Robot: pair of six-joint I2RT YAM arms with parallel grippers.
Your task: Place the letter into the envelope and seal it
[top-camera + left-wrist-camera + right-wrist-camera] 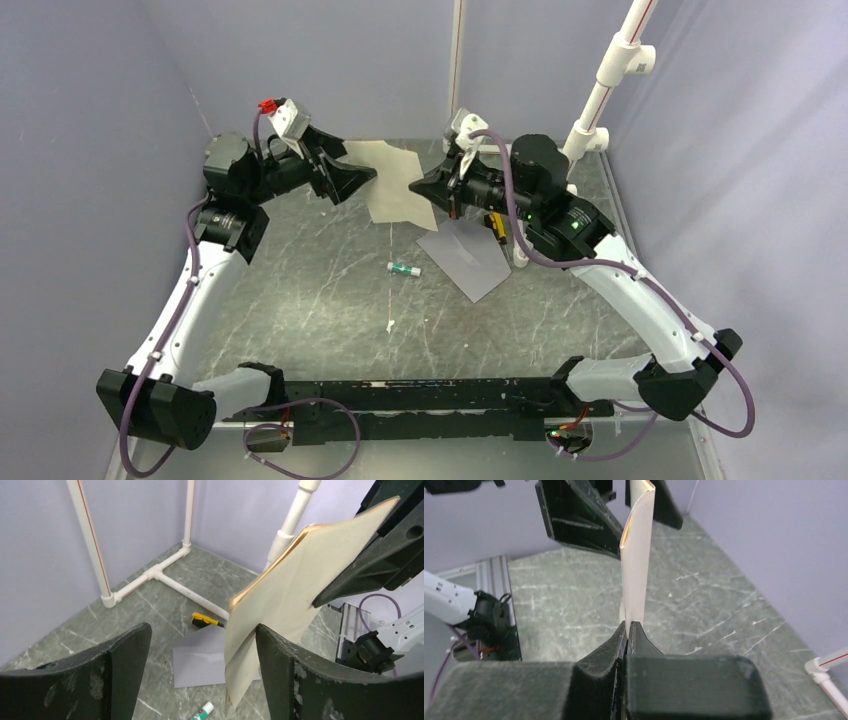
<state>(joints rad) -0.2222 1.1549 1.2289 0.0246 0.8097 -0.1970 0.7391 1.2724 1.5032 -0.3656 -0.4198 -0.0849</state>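
The letter (390, 185) is up in the air, well above the table (300, 300), stretched between the two arms. The right gripper (415, 187) has it: on the right wrist view its fingers (594, 655) are clamped tight on the near edge of the sheet (636, 560), which stands edge-on and runs straight away from the camera. The sheet looks folded, with two layers showing along its top edge (300, 580).

Over to the left gripper (358, 165) - jaws spread wide, nothing pinched. From its own camera the sheet's lower corner hangs just by the inner face of the right-hand finger (300, 680), and the other finger (100, 675) is well apart from it. Whether paper and finger touch, I cannot tell. The right wrist view shows those two dark fingers sitting either side of the sheet's far end.

Down on the table lies the envelope (465, 258) - grey, flat, below the right gripper. Near its left side is a small glue stick (404, 269), lying on its side. A yellow-and-black tool (205, 621) lies at the envelope's far edge.
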